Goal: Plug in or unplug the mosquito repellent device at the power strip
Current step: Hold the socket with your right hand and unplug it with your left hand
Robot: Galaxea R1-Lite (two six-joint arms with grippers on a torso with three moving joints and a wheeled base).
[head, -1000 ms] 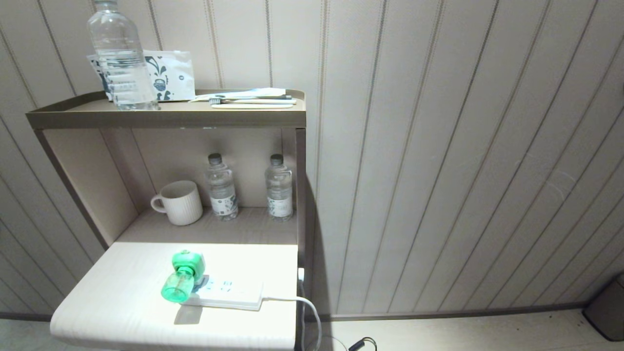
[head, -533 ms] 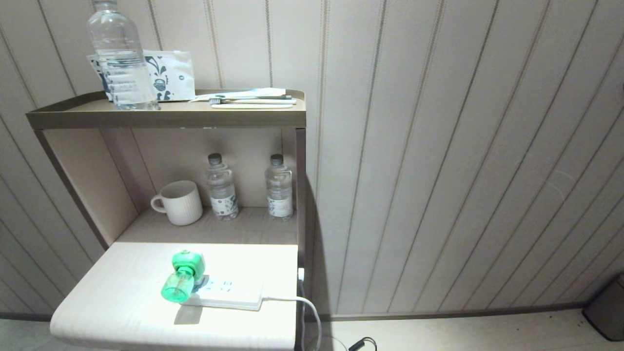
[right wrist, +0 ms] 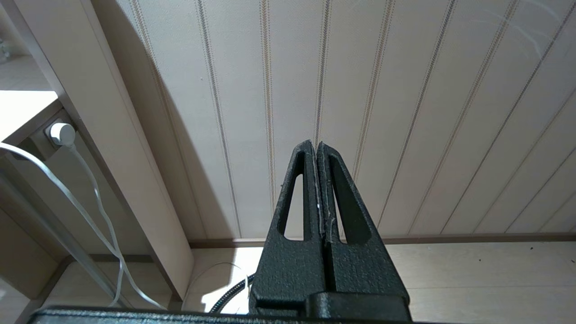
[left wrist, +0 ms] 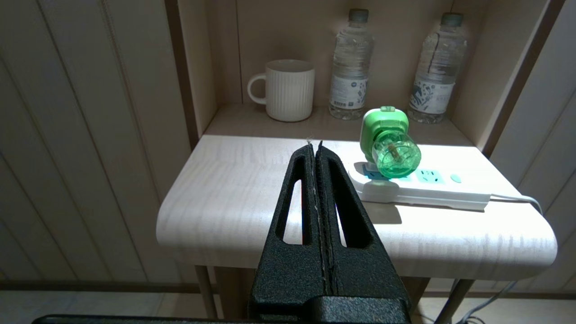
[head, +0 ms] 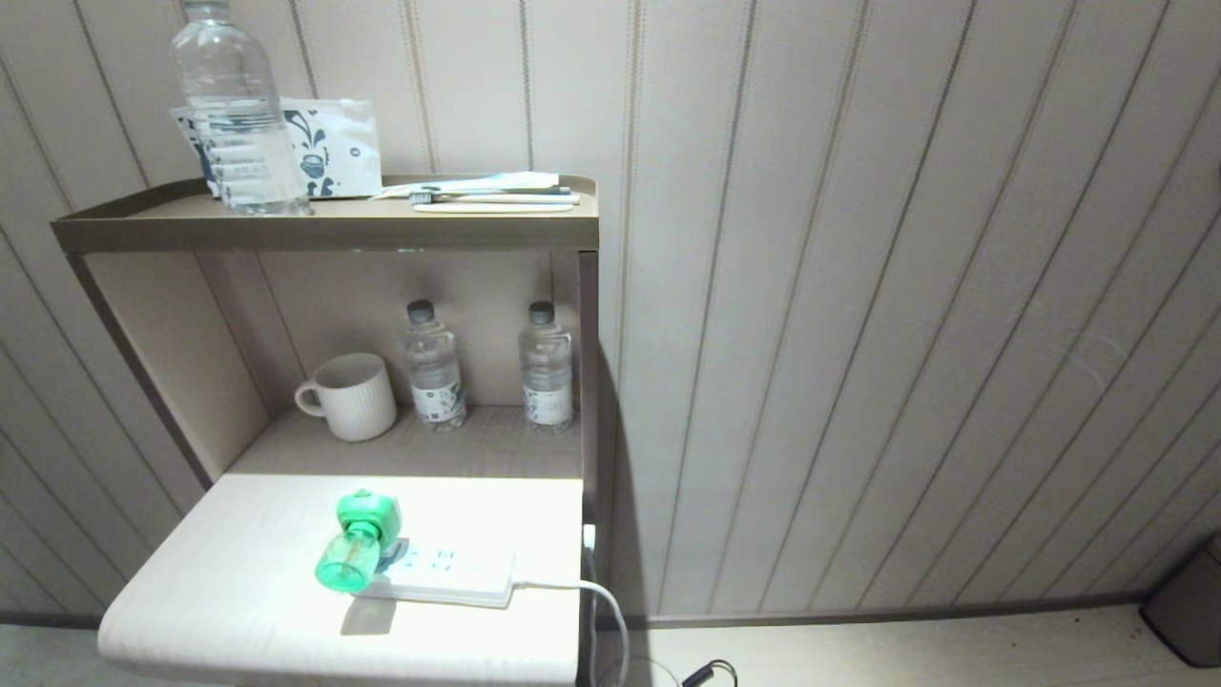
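The mosquito repellent device (head: 358,540), green with a translucent green bottle, sits plugged into the left end of the white power strip (head: 448,575) on the pale lower table. The left wrist view shows the same device (left wrist: 390,148) seated on the power strip (left wrist: 427,189). My left gripper (left wrist: 314,146) is shut and empty, held in front of the table's near edge, short of the device. My right gripper (right wrist: 313,145) is shut and empty, facing the panelled wall right of the shelf unit. Neither arm shows in the head view.
A white mug (head: 348,396) and two water bottles (head: 434,366) stand on the inner shelf behind the strip. A large bottle (head: 234,110) and packets sit on the top shelf. The strip's white cable (head: 596,601) hangs off the table's right edge. A bin (head: 1188,606) stands at the far right.
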